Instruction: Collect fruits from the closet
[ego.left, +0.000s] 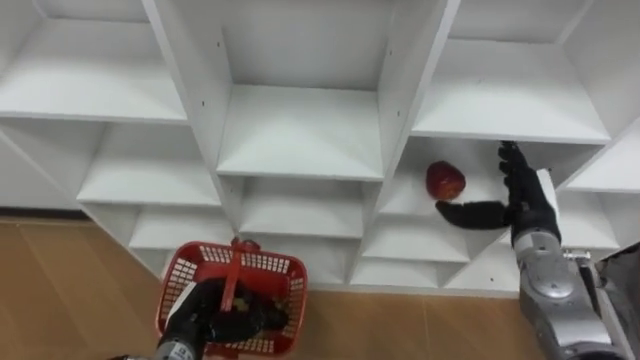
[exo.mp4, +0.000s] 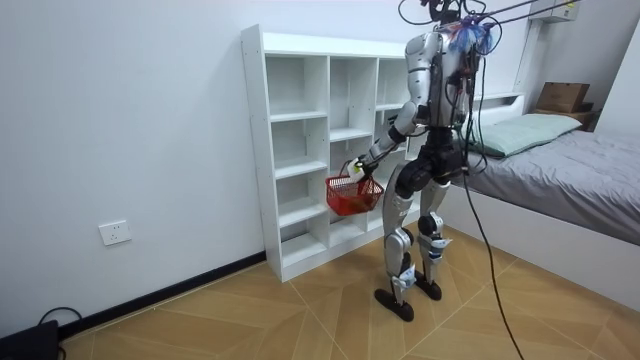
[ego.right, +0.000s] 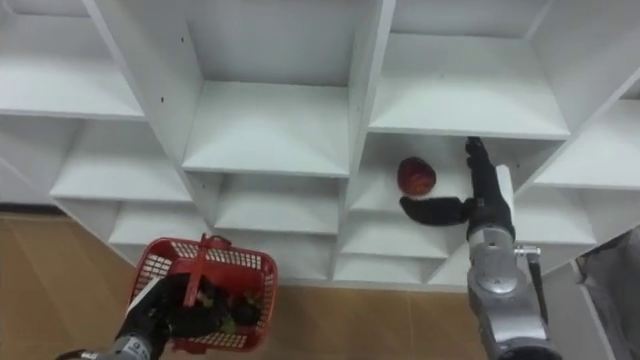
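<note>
**Left eye view.** The closet (ego.left: 300, 130) has 1 fruit visible: a red apple (ego.left: 445, 180) resting on a shelf (ego.left: 405, 205) in the right-hand column, 1 compartment right of the centre column. The right hand (ego.left: 522, 205) is inside the same compartment, released. Its fingers (ego.left: 512, 165) point straight up just right of the apple, and the thumb (ego.left: 465, 212) reaches out below it. A small gap separates the hand from the apple, so there is no contact. The left hand (ego.left: 215, 315) is clenched on the handle of a red basket (ego.left: 270, 268) held low over the wooden floor (ego.left: 60, 290). Dark items lie in the basket, but they cannot be identified.

**Room view.** The robot stands upright facing the closet (exo.mp4: 300, 120), close to its front. The basket (exo.mp4: 352, 197) hangs from the left hand (exo.mp4: 357, 167) at middle-shelf height. A bed (exo.mp4: 560, 170) stands at the room view's right.

**Right eye view.** The layout is confirmed: the apple (ego.right: 416, 176) sits free on its shelf, and the right hand (ego.right: 485, 205) is spread open beside and below it. The basket (ego.right: 215, 262) is well apart from the apple, at lower left, in the left hand (ego.right: 175, 310).

**Status.** Judged from the basket contents, collection appears partly done. The remaining steps are to close the right hand on the apple, lift it out, and place it in the basket.
</note>
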